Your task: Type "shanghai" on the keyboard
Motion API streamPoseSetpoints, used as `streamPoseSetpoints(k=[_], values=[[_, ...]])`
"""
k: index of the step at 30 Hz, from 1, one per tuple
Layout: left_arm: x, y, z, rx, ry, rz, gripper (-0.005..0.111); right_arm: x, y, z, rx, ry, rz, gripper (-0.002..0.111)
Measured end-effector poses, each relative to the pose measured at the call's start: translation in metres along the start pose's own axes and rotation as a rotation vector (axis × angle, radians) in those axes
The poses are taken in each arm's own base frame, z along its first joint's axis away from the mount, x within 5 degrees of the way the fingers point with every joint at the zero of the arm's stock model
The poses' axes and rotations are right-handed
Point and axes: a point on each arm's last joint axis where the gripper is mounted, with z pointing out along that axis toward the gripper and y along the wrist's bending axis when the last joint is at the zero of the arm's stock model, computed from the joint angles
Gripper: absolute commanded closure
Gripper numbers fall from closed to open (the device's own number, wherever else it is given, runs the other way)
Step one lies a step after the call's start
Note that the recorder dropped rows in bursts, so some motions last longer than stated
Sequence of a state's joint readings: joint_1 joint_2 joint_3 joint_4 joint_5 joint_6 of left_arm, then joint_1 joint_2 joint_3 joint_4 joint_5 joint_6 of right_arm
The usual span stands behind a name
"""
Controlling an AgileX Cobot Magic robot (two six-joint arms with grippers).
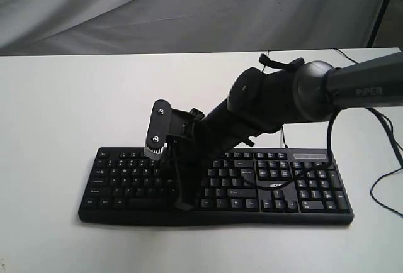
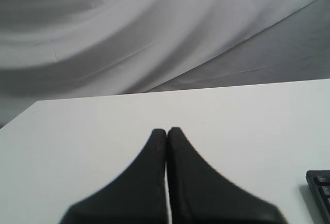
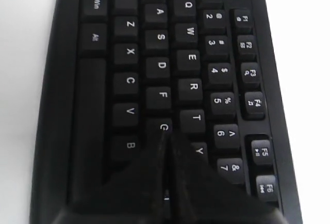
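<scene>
over on the left side, my left gripper [image 2: 166, 131] hangs above the white table [image 2: 77, 146], its two black fingers pressed flat together with nothing between them; a corner of the keyboard [image 2: 320, 185] just shows beside it; toward six o'clock on the table [image 1: 50, 128] in the exterior view, the keyboard [image 1: 126, 182] lies flat, its long side running from nine to three o'clock, number pad at the three o'clock end; my right gripper [image 1: 182, 204] points down onto the letter block, a little to the nine o'clock side of the keyboard's middle; from its wrist camera i see the fingers [image 3: 139, 182] closed tight against each other, holding nothing, ending at the g key [image 3: 163, 127]; whether they press the key or only hover i cannot tell; the right arm [image 1: 352, 87] reaches in from three o'clock; a thin black cable [image 1: 327, 138] runs down from behind it and loops over the keys beside the number pad; grey cloth [image 1: 189, 9] hangs at twelve o'clock.
</scene>
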State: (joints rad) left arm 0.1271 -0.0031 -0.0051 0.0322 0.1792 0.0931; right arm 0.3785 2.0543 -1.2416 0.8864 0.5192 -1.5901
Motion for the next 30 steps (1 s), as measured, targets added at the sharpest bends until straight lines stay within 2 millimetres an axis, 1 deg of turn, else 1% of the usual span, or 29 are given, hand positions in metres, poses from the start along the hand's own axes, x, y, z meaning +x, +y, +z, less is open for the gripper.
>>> streamPoseSetpoints(k=[22, 30], values=[[0.0000, 0.0000, 0.0000, 0.000, 0.000, 0.000, 0.106, 0.0012, -0.0005, -0.0002, 0.001, 0.009, 0.009, 0.108], [0.0000, 0.0000, 0.0000, 0.000, 0.000, 0.000, 0.106, 0.0036, -0.0006, 0.0042, -0.001, 0.010, 0.025, 0.108]])
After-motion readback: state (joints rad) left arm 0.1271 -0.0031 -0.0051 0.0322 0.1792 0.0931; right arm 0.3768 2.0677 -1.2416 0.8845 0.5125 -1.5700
